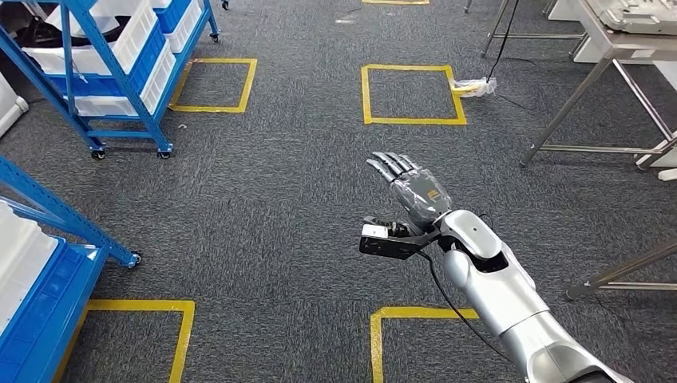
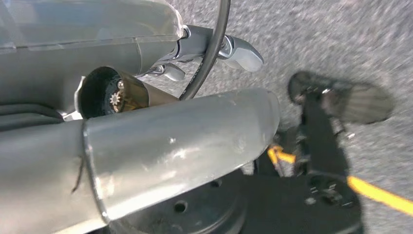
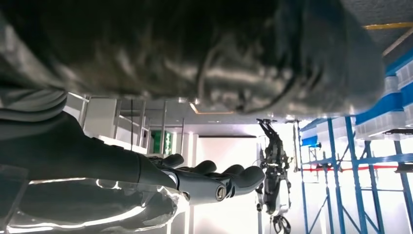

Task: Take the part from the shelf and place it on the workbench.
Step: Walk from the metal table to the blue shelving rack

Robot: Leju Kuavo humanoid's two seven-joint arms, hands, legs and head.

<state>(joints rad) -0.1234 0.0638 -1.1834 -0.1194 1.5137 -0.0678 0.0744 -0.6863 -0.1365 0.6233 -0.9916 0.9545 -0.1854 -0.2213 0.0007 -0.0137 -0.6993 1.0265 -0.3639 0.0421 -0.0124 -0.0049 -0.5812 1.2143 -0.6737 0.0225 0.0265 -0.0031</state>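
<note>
My right hand [image 1: 407, 185] is raised over the grey carpet in the middle of the head view, fingers stretched out flat and nothing in it. The right wrist view shows the same fingers [image 3: 209, 181] straight and side by side, holding nothing. A blue shelf rack [image 1: 120, 60] with white and blue bins stands at the far left. A second blue rack [image 1: 44, 263] with bins is close at my left. The metal-legged workbench [image 1: 611, 44] stands at the far right. In the left wrist view my left hand [image 2: 234, 48] is blurred behind a silver limb, and its pose is unclear.
Yellow tape squares mark the carpet: two ahead [image 1: 411, 94] [image 1: 214, 84] and two near my feet [image 1: 140, 331] [image 1: 419, 339]. A black cable [image 1: 503, 48] hangs by the workbench legs. Another metal frame leg [image 1: 623, 275] crosses at the near right.
</note>
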